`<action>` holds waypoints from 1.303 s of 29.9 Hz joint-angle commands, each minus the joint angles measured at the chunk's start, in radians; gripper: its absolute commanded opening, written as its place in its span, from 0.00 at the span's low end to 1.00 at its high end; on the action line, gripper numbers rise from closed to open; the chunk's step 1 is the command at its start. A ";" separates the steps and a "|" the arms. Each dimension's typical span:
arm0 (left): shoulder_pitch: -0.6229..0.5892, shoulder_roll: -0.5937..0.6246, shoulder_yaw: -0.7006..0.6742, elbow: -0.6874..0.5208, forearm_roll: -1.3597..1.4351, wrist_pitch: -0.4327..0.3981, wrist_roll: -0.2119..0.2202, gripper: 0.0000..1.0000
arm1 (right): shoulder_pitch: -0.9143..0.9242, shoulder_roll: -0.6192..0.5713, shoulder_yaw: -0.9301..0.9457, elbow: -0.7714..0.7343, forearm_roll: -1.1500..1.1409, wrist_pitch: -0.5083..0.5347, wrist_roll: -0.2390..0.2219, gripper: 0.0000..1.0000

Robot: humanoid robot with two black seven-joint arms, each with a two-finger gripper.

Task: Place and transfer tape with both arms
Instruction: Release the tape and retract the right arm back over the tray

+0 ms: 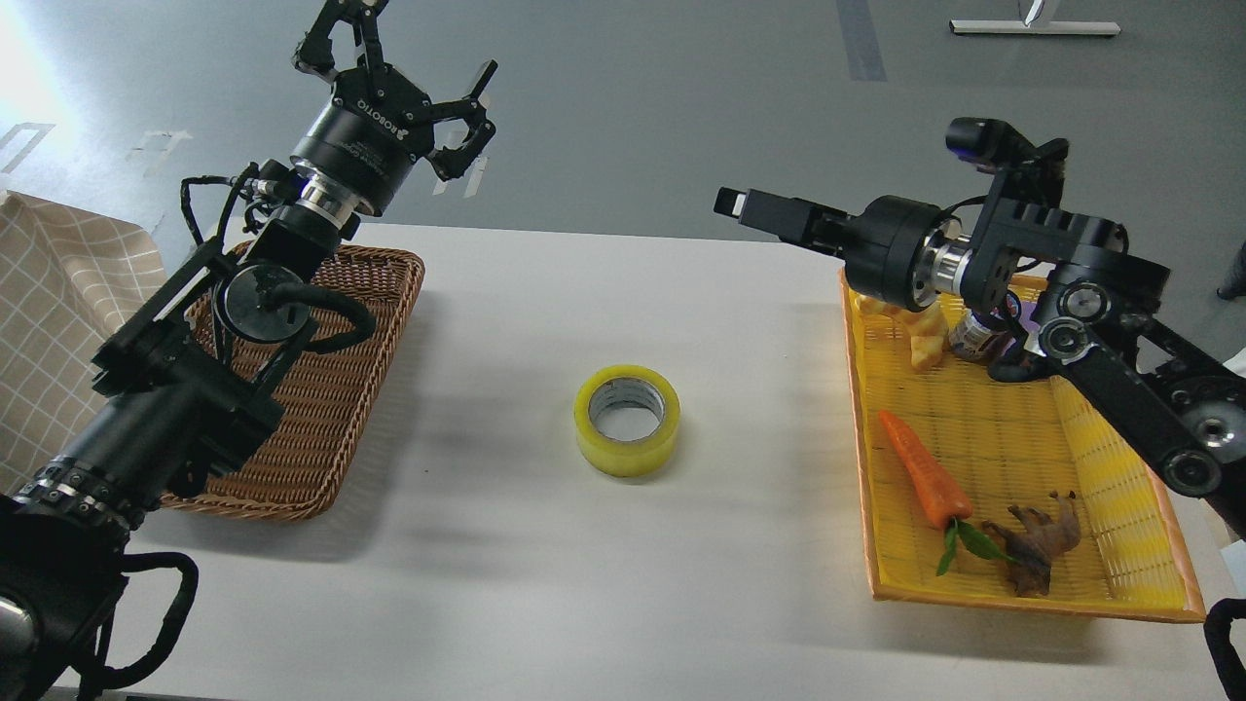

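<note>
The tape (626,420), a yellowish roll with a grey core, lies flat on the white table (545,584) near its middle, with nothing touching it. My right gripper (732,203) is raised high, above and to the right of the tape and well clear of it. It is empty, and its fingers show as one dark bar, so I cannot tell them apart. My left gripper (409,73) is held high over the far left, beyond the wicker basket. Its fingers are spread open and it holds nothing.
A brown wicker basket (375,321) sits on the left under my left arm. A yellow basket (1012,428) on the right holds a carrot (923,472), a brown ginger root (1040,540), bread (923,341) and a jar (973,336). A checked cloth (49,312) lies at far left.
</note>
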 commanded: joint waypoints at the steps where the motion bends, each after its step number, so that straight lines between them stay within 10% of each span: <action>1: 0.000 -0.001 0.000 0.001 0.001 0.000 0.000 0.98 | -0.048 -0.001 0.116 -0.004 0.143 0.000 0.003 0.98; 17: -0.001 -0.002 0.006 0.004 0.006 0.000 0.003 0.98 | -0.152 0.180 0.631 -0.107 0.615 0.000 0.002 0.99; 39: -0.012 -0.002 0.000 0.001 0.193 0.000 0.000 0.98 | -0.218 0.341 0.637 -0.152 0.921 0.000 -0.004 0.99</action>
